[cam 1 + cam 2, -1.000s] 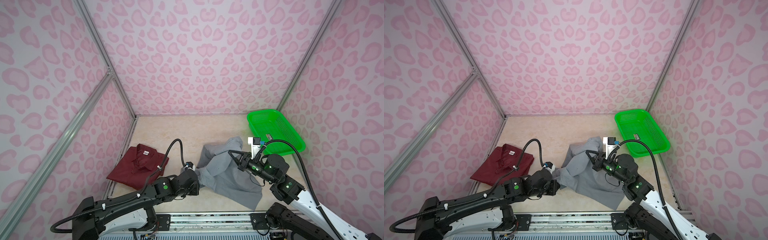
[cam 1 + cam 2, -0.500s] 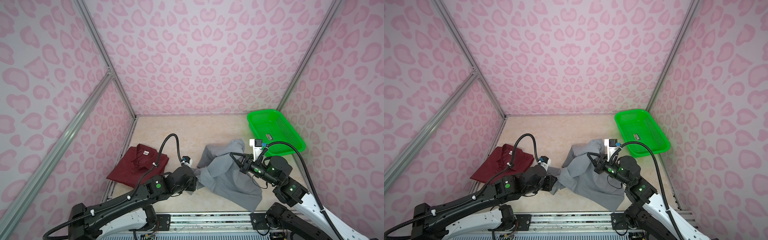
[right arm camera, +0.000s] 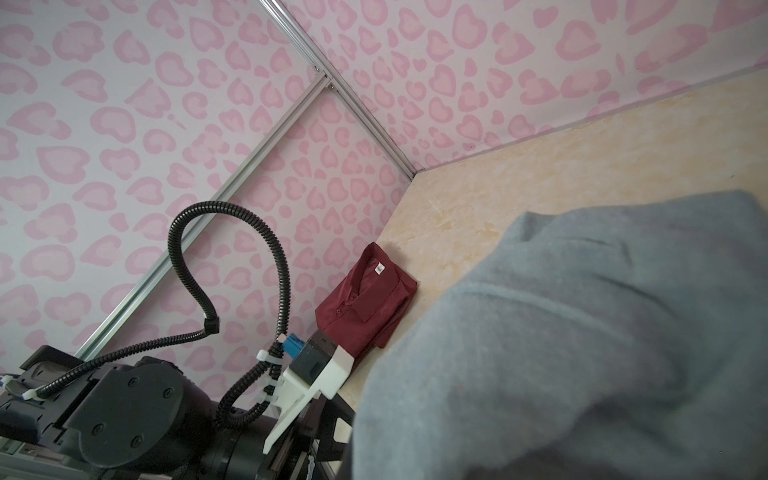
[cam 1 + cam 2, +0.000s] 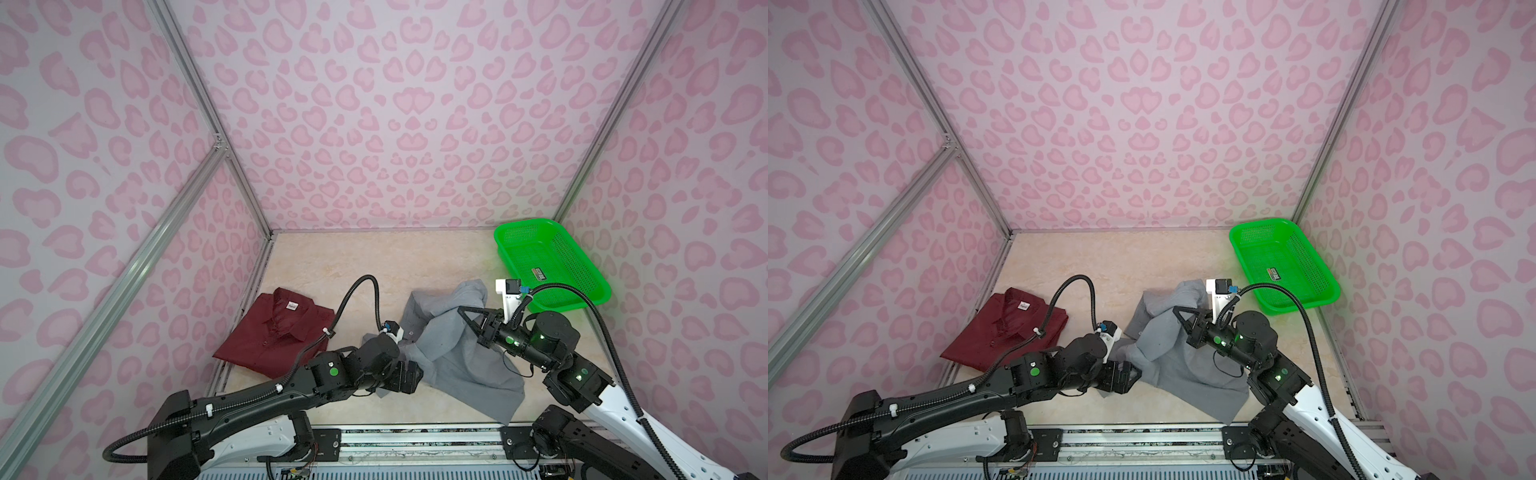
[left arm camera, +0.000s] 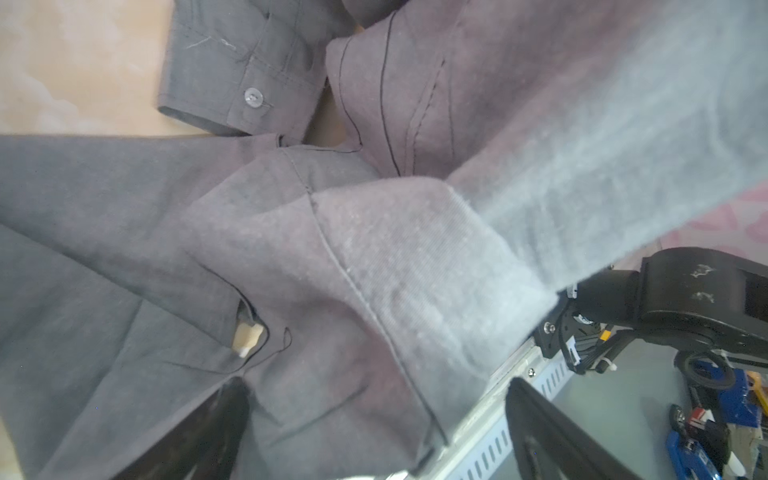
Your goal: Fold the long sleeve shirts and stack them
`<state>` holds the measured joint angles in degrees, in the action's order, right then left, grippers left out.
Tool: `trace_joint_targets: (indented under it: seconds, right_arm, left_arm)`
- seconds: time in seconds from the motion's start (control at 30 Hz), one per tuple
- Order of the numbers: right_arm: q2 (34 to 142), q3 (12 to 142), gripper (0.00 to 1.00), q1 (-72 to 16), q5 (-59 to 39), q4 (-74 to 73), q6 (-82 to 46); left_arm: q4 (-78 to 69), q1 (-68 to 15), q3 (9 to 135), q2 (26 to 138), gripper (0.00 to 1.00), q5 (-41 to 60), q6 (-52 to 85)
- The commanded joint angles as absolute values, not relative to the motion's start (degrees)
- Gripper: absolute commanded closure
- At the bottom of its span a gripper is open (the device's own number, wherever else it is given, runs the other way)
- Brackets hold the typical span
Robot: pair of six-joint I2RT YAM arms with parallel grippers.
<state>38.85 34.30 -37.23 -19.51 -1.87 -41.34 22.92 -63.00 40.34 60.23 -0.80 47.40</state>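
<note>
- Since a second ago, the left gripper (image 4: pixel 409 376) has let go of the grey shirt (image 4: pixel 457 365) and hardly moved. Its jaws now stand wide, with cloth lying loose between them in the left wrist view.
- The right gripper (image 4: pixel 465 313) has shifted only slightly. As far as both top views show, its jaws are closed on a raised fold of the grey shirt.
- Grey shirt: unfolded, sprawled from the centre of the table (image 4: pixel 353 266) out toward 5 o'clock. One buttoned cuff (image 5: pixel 232 95) lies flat on the surface.
- Maroon shirt (image 4: pixel 274 332): folded, at 9 o'clock by the wall — well apart from the grey one.
- Green basket (image 4: pixel 523 222): at 2 o'clock, just beside the right arm.
- Handling, in my judgement: light, limp woven cloth that sags from a single pinch and slides readily on the smooth top.
- Where to hold — the stitched parts look firmest: cuff, shoulder seam or hem corner. Use both grippers set apart, so the panel hangs flat and does not bunch.
</note>
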Motion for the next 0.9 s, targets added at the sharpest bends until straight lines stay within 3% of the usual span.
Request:
trace_joint_targets:
  seconds: [0.0, 0.07, 0.1, 0.13, 0.37, 0.5, 0.63, 0.87]
  right_arm:
    - [38.01, 34.28, 1.0, -37.27, -19.85, -3.63, -41.17]
    - [37.32, 33.96, 1.0, -37.33, -19.71, -2.96, -40.97]
    - [36.93, 33.67, 1.0, -37.35, -19.47, -2.38, -40.74]
    - [36.48, 33.23, 1.0, -37.35, -19.19, -2.04, -40.59]
    - [31.68, 32.4, 1.0, -37.28, -17.11, 3.22, -38.66]
    - [28.14, 34.97, 0.73, -37.2, -12.67, 10.21, -34.14]
    - [27.97, 43.1, 0.53, -37.0, -10.28, 16.61, -26.81]
    - [36.08, 61.47, 0.32, -37.01, -11.19, 26.69, -17.3]
  left_arm:
    - [19.73, -63.01, 40.86, 60.83, 0.2, -1.78, 47.44]
    - [20.83, -62.87, 40.86, 60.42, 0.58, -4.22, 47.44]
    - [21.76, -62.82, 40.86, 60.04, 0.86, -5.88, 47.67]
    - [22.52, -62.69, 40.52, 59.58, 0.96, -7.22, 47.7]
    - [32.48, -57.28, 41.15, 50.91, 0.96, -16.26, 42.96]
    - [40.2, -55.64, 52.66, 47.36, 0.96, -31.17, 29.5]
    - [36.6, -55.63, 67.0, 49.72, 0.96, -33.18, 7.84]
    - [32.97, -55.81, 85.83, 53.49, 0.96, -14.15, -18.32]
